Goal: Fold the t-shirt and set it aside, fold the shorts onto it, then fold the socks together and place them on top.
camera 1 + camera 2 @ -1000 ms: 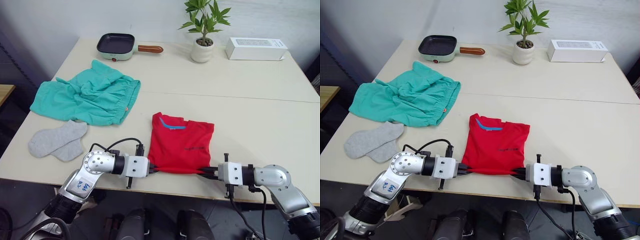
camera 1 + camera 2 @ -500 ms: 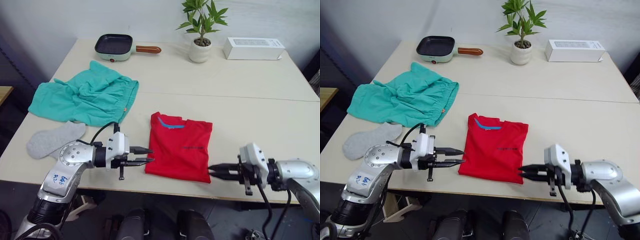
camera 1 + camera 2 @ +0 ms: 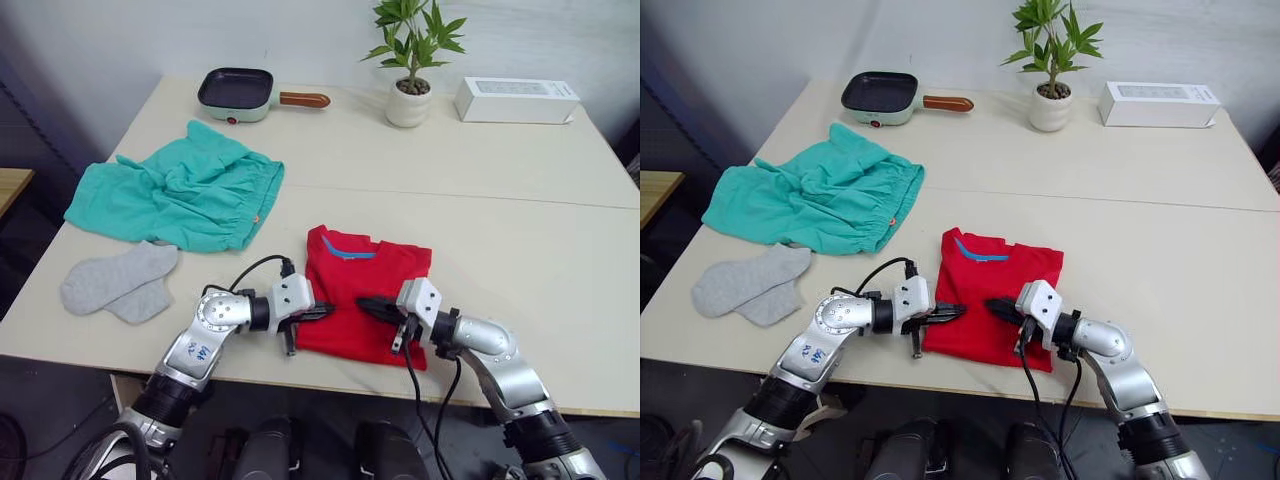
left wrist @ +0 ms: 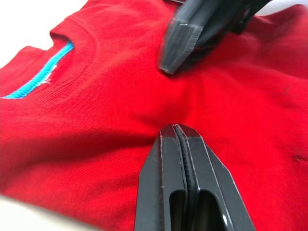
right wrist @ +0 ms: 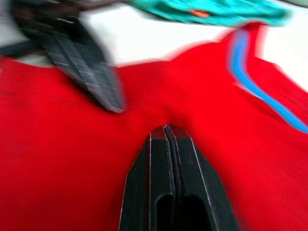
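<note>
The red t-shirt (image 3: pixel 368 290) lies folded into a small rectangle near the table's front edge, blue collar band facing away from me. My left gripper (image 3: pixel 325 311) is shut, its tip over the shirt's left part. My right gripper (image 3: pixel 362 303) is shut too, its tip over the middle of the shirt, a short gap from the left one. In the left wrist view the shut fingers (image 4: pixel 163 159) rest just above red cloth, with nothing seen between them. The teal shorts (image 3: pixel 185 190) lie crumpled at the left. The grey socks (image 3: pixel 118 283) lie overlapped in front of the shorts.
A small green pan (image 3: pixel 237 92) with a wooden handle, a potted plant (image 3: pixel 408 100) and a white box (image 3: pixel 516 99) stand along the table's far edge. Bare tabletop (image 3: pixel 530 260) stretches to the right of the shirt.
Both grippers stood open beside the shirt's left and right edges half a second ago. They have since swung inward over the shirt and shut, tips now close together.
</note>
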